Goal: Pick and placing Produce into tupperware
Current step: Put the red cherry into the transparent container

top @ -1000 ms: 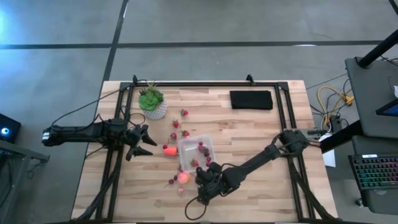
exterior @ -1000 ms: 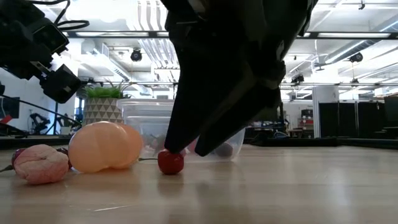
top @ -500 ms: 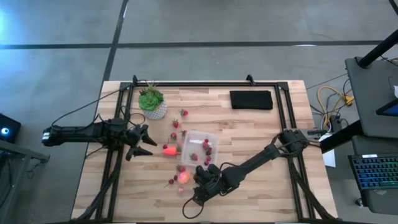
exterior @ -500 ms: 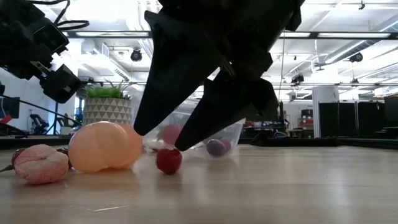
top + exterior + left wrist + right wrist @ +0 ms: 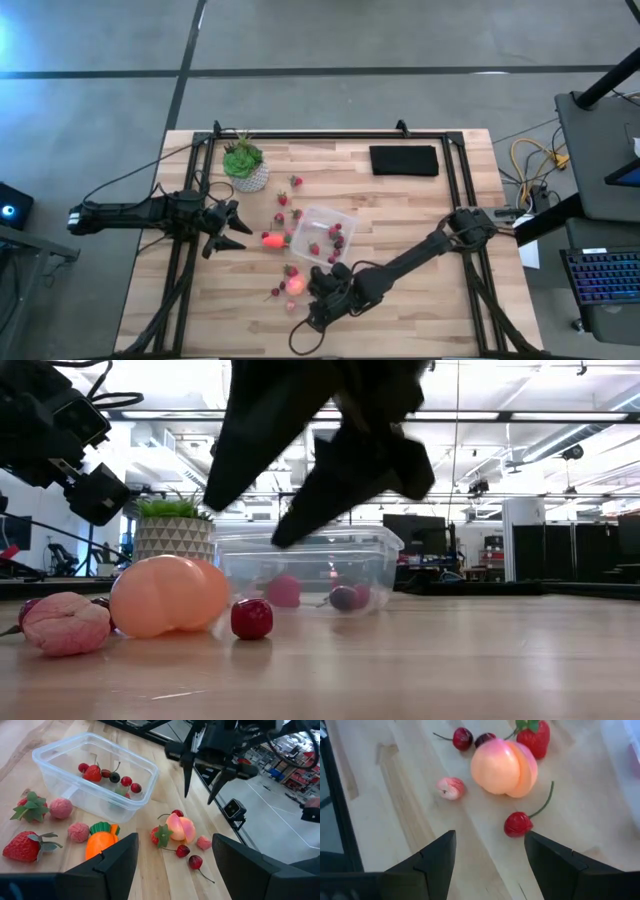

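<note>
Taking the tupperware [image 5: 323, 236] as the landmark: well to its left, the left gripper [image 5: 232, 229] waits with its fingers spread and nothing between them. Between that gripper and the tupperware, touching or nearly touching the container's left wall, lies the orange carrot piece [image 5: 272, 240], and a few strawberries [image 5: 282, 200] sit above it toward the potted plant [image 5: 244, 163]. The tupperware itself already holds several small red pieces. Just below its lower-left corner rests the peach [image 5: 504, 767], and beside the peach a loose cherry [image 5: 518, 824] with its stem [image 5: 543, 801] running away toward the container.

The right gripper [image 5: 489, 851] hangs raised over this spot, fingers spread and empty. The cherry lies straight ahead of the gap between them, slightly toward one finger, with the peach just beyond it. By my reading the right arm is far nearer this fruit than the left, so the coming pick falls to it: a short drop forward onto the cherry, clear of the peach.
</note>
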Robot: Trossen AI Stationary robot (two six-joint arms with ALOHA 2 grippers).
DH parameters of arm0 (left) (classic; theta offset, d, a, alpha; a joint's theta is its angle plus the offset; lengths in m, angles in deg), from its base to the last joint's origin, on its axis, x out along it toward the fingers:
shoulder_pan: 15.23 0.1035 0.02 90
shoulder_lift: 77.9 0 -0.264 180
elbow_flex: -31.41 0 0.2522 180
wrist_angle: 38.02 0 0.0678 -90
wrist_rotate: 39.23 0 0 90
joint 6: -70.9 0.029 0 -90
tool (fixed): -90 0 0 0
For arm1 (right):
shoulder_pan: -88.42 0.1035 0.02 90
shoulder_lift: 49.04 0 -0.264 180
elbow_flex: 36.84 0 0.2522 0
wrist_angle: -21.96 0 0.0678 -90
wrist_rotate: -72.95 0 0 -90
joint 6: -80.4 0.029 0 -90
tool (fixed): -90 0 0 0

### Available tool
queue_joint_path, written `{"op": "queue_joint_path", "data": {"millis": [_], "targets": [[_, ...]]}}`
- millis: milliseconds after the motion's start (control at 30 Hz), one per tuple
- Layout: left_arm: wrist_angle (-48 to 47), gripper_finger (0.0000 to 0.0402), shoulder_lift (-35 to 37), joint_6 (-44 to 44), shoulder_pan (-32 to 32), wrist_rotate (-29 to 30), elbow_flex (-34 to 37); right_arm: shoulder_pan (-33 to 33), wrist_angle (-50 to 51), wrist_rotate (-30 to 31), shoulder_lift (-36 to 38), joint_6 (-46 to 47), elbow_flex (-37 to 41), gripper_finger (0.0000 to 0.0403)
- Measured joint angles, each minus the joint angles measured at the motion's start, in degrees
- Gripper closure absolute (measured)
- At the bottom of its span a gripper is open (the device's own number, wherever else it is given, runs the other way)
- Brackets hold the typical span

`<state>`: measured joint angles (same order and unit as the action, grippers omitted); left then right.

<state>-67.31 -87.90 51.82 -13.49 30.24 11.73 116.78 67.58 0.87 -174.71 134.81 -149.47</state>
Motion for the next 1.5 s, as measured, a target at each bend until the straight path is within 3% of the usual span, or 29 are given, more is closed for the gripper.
{"op": "queue_joint_path", "data": {"millis": [300,533,633,733,900,1033,1500], "targets": [[0.0,0.0162,0.0,0.0,0.0,0.0,0.0,1.9,19.4,1.5,-1.0,-8.9,-10.5,0.0175],[0.0,0.0162,0.0,0.0,0.0,0.0,0.0,3.6,30.3,4.7,-7.7,-12.3,-22.0,0.0175],[0.0,0.0162,0.0,0.0,0.0,0.0,0.0,3.7,31.3,4.7,-11.5,-7.1,-26.6,0.0175],[0.0,0.0162,0.0,0.0,0.0,0.0,0.0,3.7,34.8,4.9,-14.7,4.2,-30.5,0.0175],[0.0,0.0162,0.0,0.0,0.0,0.0,0.0,4.5,38.0,11.2,-17.8,19.6,-34.8,0.0175],[0.0,0.0162,0.0,0.0,0.0,0.0,0.0,4.8,37.6,12.8,-18.4,28.6,-35.2,0.0176],[0.0,0.0162,0.0,0.0,0.0,0.0,0.0,5.4,34.3,13.1,-21.3,25.9,-35.0,0.0176]]}}
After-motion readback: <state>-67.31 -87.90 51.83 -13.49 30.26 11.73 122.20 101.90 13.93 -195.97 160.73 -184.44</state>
